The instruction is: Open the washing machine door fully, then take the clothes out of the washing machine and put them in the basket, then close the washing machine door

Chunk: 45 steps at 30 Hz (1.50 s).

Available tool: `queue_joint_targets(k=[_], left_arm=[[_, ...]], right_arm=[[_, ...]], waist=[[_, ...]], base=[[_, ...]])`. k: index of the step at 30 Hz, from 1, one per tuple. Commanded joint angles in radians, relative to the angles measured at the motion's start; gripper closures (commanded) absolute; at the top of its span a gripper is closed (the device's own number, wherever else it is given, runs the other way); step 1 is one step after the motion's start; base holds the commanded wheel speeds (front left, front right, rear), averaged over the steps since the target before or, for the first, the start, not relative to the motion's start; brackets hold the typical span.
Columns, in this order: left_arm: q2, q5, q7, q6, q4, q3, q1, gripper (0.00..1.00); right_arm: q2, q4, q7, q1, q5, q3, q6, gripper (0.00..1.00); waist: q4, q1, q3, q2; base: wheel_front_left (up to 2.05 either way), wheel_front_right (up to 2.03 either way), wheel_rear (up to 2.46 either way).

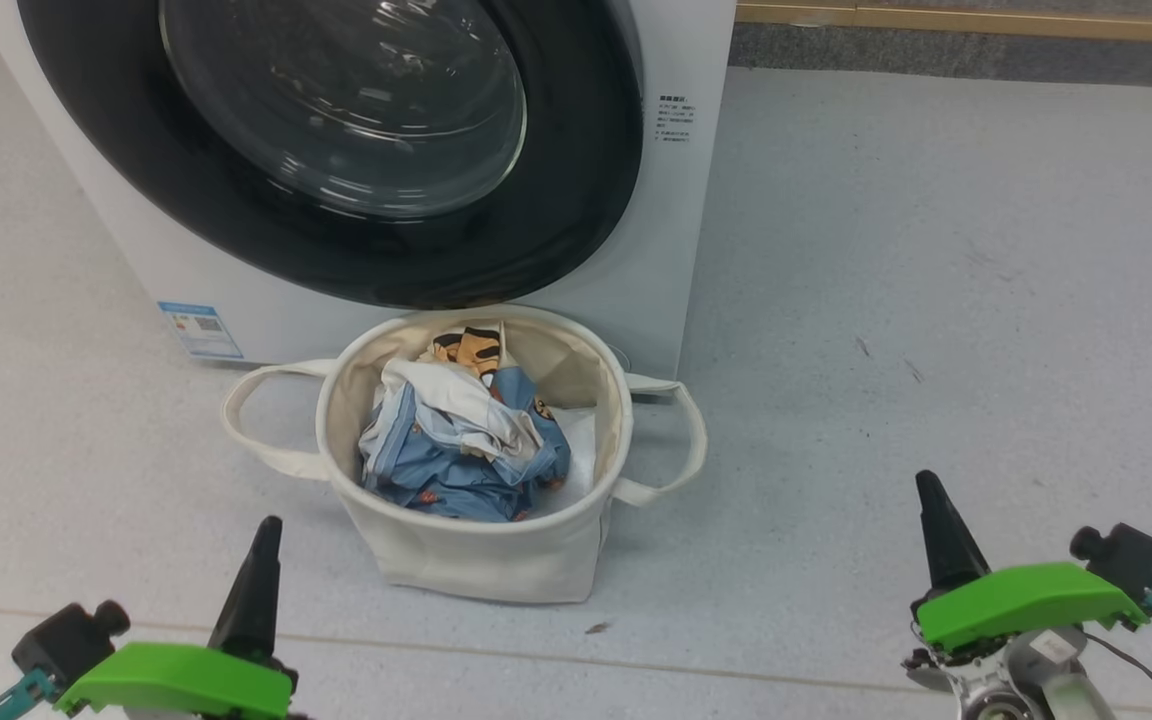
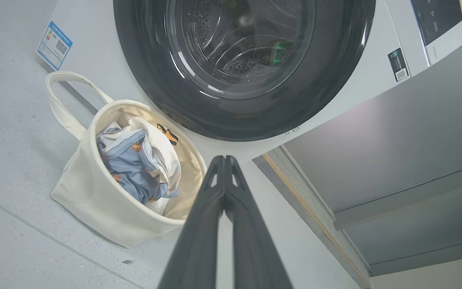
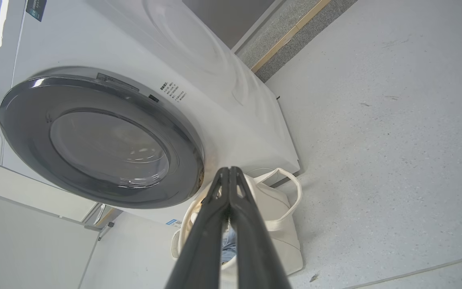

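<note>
Shows soft, light clothes [image 1: 456,450] in basket [image 1: 481,565], 6 o'clock of shut washing machine door [image 1: 556,200]; best pinched at a raised fold. Holds nothing in left gripper [image 1: 268,535] or right gripper [image 1: 929,492], both closed

Head view downward onto the basket [image 1: 486,560]; 2 low wrist views upward at the washing machine door [image 2: 239,120].

The washing machine door [image 1: 356,150] is cut off by the head view's upper edge. On the blue label [image 1: 200,329] and side lettering [image 1: 675,120], the print is too small to read. In the right wrist view, the basket [image 3: 281,224] is partly hidden behind the right gripper [image 3: 229,172], and the clothes [image 3: 227,245] are barely glimpsed.
</note>
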Motion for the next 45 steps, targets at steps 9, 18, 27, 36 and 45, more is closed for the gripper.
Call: queue_joint_targets(k=[9, 18, 27, 36, 45], left_arm=[[-0.012, -0.074, 0.023, -0.016, -0.017, 0.057, -0.031, 1.0], [-0.032, -0.142, 0.044, -0.024, -0.005, 0.086, -0.03, 1.0], [-0.052, -0.211, 0.065, -0.031, 0.007, 0.115, -0.029, 1.0], [-0.072, -0.279, 0.086, -0.038, 0.018, 0.145, -0.028, 1.0], [-0.092, -0.347, 0.107, -0.045, 0.03, 0.174, -0.027, 1.0]], right_arm=[[-0.008, -0.025, 0.023, -0.013, 0.102, -0.021, 0.0, 1.0], [-0.007, -0.02, 0.041, -0.01, 0.196, -0.043, 0.0, 1.0], [-0.005, -0.016, 0.06, -0.006, 0.289, -0.067, 0.0, 1.0], [-0.003, -0.012, 0.079, -0.002, 0.382, -0.091, 0.0, 1.0], [0.0, -0.007, 0.098, 0.002, 0.474, -0.115, 0.0, 1.0]], waist=[[0.003, -0.0001, -0.005, 0.0], [0.006, -0.0001, -0.011, 0.0], [0.009, -0.0001, -0.017, 0.0], [0.012, -0.0001, -0.022, 0.0], [0.016, -0.0001, -0.028, 0.0]], base=[[0.0, 0.0, 0.0], [0.0, 0.0, 0.0], [0.0, 0.0, 0.0], [0.0, 0.0, 0.0], [0.0, 0.0, 0.0]])
